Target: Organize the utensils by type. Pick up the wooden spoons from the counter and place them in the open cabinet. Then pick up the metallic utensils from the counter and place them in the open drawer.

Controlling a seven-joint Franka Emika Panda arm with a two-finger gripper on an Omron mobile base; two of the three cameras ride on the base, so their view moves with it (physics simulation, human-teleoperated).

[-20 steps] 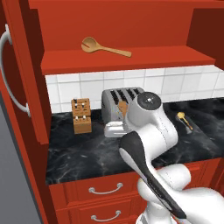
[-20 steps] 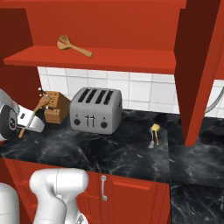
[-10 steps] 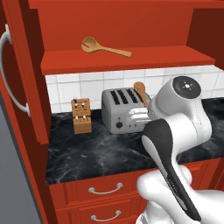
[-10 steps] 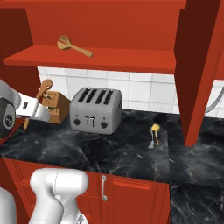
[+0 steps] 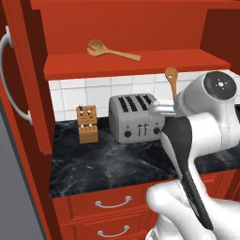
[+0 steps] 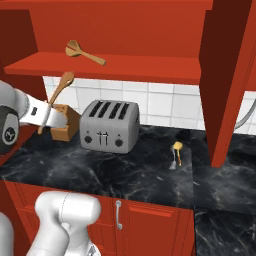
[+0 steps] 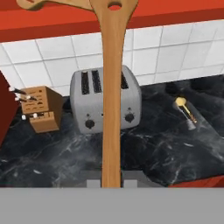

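- Two wooden spoons are seen in both base views: one lies on the cabinet shelf (image 5: 140, 63), the other is carried in the air.
- Shelf spoon (image 5: 111, 50) rests flat on the red board, bowl to the left, handle to the right; it is also seen from the right base view (image 6: 84, 53).
- Held spoon (image 5: 172, 80) stands nearly upright in the left base view, bowl uppermost, just below the shelf edge and above the toaster (image 5: 136, 117).
- From the right base view the same spoon (image 6: 58, 94) is seen tilted, in front of the knife block (image 6: 64, 124), which is partly covered by the hand.
- Gripper (image 7: 112, 183) is closed on the handle of the held spoon (image 7: 112, 100); the fingers (image 7: 93, 183) are pressed against either side of the wood (only the tips are visible at the bottom of the hand view).
- A small gold-tinted utensil (image 6: 176, 153) lies on the black marble counter (image 6: 125, 170), right of the toaster and well apart from it; it is also seen in the hand view (image 7: 185, 109).
- In the left base view that part of the counter is hidden behind the arm.
- Two drawer fronts with curved silver pulls (image 5: 112, 203) are seen closed below the counter.
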